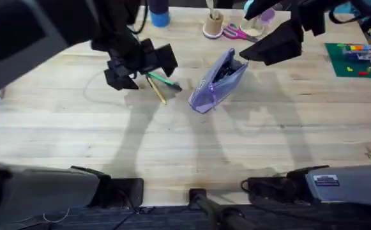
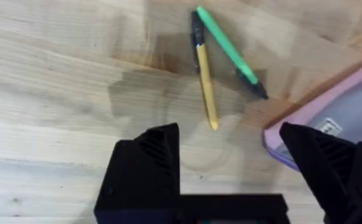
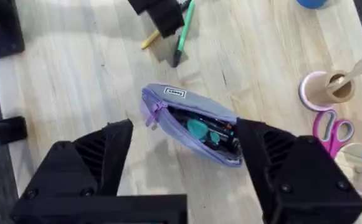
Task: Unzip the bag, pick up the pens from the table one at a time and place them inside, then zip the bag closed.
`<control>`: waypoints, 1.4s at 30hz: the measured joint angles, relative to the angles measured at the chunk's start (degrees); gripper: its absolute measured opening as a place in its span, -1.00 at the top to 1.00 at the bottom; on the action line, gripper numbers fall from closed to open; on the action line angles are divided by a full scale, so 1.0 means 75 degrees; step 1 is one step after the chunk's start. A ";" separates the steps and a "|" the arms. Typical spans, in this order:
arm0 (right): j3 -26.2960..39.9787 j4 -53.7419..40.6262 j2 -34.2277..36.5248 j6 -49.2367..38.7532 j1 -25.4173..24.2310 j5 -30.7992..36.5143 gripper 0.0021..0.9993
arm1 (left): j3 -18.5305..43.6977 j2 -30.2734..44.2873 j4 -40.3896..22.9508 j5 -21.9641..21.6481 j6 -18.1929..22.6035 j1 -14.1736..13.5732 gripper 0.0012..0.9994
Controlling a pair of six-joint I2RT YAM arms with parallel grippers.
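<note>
Writing: a small white sewn label (image 3: 175,92) with dark print sits on the side of the soft lavender-purple fabric pencil pouch (image 1: 218,82) near its zipper-pull end; the print is too small to read.
Pouch place: it lies on the light wooden butcher-block tabletop (image 1: 172,147), right of centre and toward the far side, with bare wood between it and the near edge.
Pouch axis: in the overhead view its long axis runs diagonally, near-left end to far-right end; the zipper is open and dark items plus a teal one show inside.
Pens place: the slim green pen with a dark end (image 2: 228,50) and the slim yellow-tan pen (image 2: 205,84) lie on the wood just left of the pouch, meeting at one end and spreading apart in a narrow V.
Pens axis: both lie slanted in the overhead view, their spread ends nearer the pouch's near-left end.
Left gripper (image 2: 230,155): black fingers spread wide, holding nothing, above the wood beside the pens.
Right gripper (image 3: 184,155): black fingers spread wide, empty, above the pouch, straddling it in its own wrist view.
Far edge: a tan cup holding a wooden utensil (image 3: 330,87) and pink-handled scissors (image 3: 333,127) stand beyond the pouch, apart from it.
Open room: the near half of the tabletop is bare planks.
</note>
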 joint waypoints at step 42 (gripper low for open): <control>0.0000 -0.0006 0.0000 0.0001 0.0000 0.0000 -0.99 | -0.0968 0.0988 0.1139 -0.0886 0.0003 -0.0229 -0.69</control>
